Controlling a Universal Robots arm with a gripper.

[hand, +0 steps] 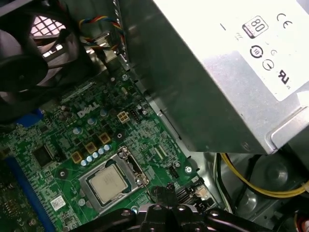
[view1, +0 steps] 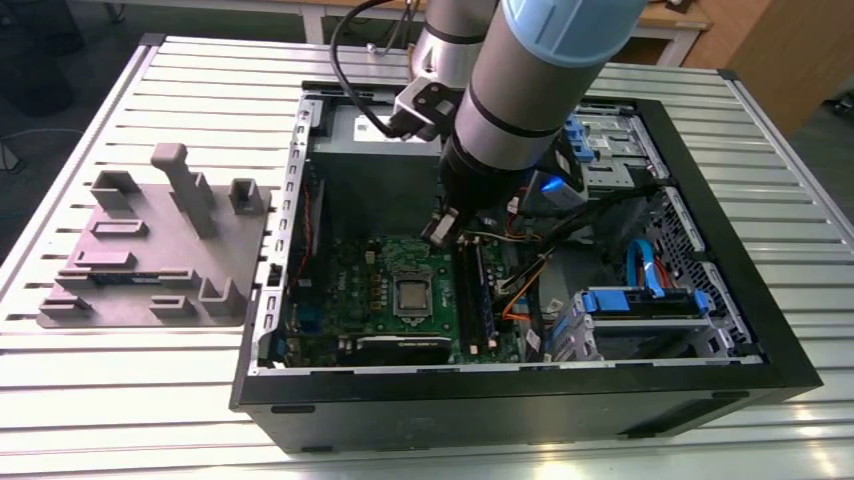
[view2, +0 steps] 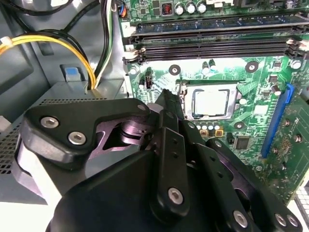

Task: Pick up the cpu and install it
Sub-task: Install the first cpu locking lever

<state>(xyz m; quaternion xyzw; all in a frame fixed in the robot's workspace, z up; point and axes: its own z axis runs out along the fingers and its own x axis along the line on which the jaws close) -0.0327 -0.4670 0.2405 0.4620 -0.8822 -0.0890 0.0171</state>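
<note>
- Silver-topped cpu [view2: 211,102] sits in the socket of the green motherboard [hand: 72,145].
- Black tool [view2: 166,104] hovers beside the socket, fingers closed, holding nothing.

Slatted aluminium table [view1: 120,380] (pale, evenly lit) stood before wooden furniture [view1: 787,50]; dark floor [view1: 40,150] lay beside it.

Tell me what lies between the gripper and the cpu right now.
In the first wrist view, only a short strip of green motherboard and the socket's metal frame separate the gripper from the cpu, which sits in its socket.
</note>
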